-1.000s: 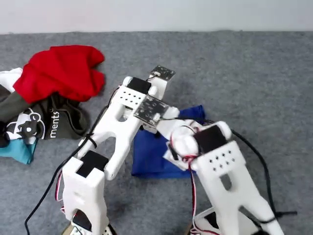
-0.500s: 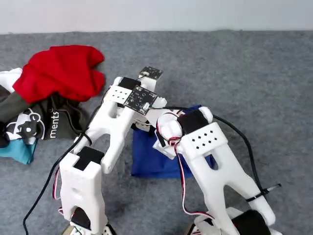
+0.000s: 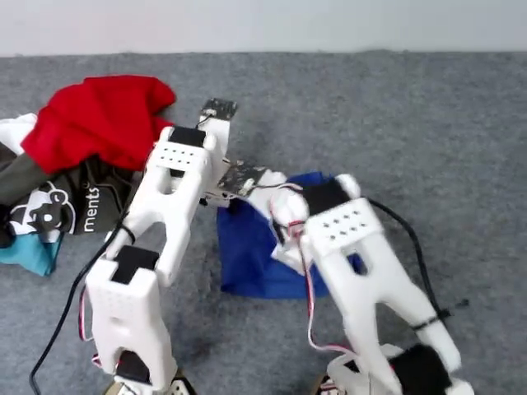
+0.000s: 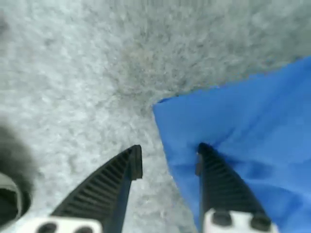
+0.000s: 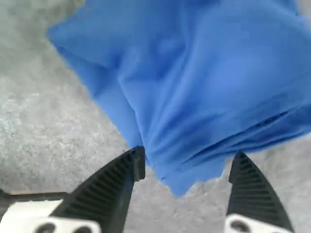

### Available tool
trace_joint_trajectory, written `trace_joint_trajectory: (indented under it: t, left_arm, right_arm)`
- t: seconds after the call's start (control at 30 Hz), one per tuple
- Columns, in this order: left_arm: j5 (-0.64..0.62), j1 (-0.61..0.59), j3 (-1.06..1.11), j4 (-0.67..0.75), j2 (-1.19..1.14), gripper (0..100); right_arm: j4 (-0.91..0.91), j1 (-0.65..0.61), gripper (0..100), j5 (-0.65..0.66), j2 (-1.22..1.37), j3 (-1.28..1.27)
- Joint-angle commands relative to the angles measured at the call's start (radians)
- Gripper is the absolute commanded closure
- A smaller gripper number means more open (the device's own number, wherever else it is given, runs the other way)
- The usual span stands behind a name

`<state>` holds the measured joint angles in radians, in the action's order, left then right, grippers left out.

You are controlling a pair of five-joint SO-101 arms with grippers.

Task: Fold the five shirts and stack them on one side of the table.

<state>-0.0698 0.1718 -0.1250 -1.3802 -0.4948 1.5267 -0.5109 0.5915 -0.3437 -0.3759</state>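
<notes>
Blue shirt, fold step apparently underway.
Left pincer and right pincer gape at its edges; next likely: pinch, lift, fold.

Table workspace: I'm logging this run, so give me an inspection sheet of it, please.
Surface: grey carpet-like table cover.
Job's things: blue shirt creased between the arms; red shirt heaped with dark shirt, white shirt and teal shirt at the left arm's side.
Clutter: nothing seen.
Grippers: left gripper open, straddling the blue shirt's edge; right gripper open above the same shirt.
Cables: black cable along each arm.
Surroundings: pale wall behind.
</notes>
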Motion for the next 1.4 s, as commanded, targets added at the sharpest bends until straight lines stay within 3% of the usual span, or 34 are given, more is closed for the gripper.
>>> trace_joint_trajectory:
  t: [0.0,0.2,0.37,0.53,0.67,0.83,0.93,1.17,1.37]
  left_arm:
    - [0.009,-0.003,-0.002,0.023,-0.026,82]
    - [0.009,-0.008,-0.002,0.026,-0.038,82]
    - [0.009,-0.008,-0.002,0.028,-0.043,82]
    - [0.009,-0.008,-0.002,0.028,-0.043,82]
    - [0.009,-0.008,-0.002,0.028,-0.043,82]
    - [0.009,-0.002,-0.012,0.014,-0.029,82]
    - [0.009,0.006,-0.077,-0.069,0.003,82]
    - [0.012,0.018,-0.257,-0.328,0.091,82]
    - [0.011,0.008,-0.262,-0.371,0.109,82]
  right_arm:
    - [0.008,0.015,71.4,0.015,-0.05,-0.035]
    - [-0.234,0.015,71.4,0.012,-0.05,-0.296]
    - [-0.252,0.028,71.4,0.017,-0.05,-0.331]
    - [-0.252,0.191,71.4,0.023,-0.054,-0.358]
    - [-0.259,0.32,71.4,0.126,-0.059,-0.433]
    - [-0.32,0.41,71.4,0.152,-0.059,-0.546]
    - [-0.331,0.423,71.4,0.152,-0.062,-0.552]
    - [-0.17,0.42,71.4,0.152,-0.213,-0.384]
    - [-0.159,0.392,71.4,0.135,-0.348,-0.341]
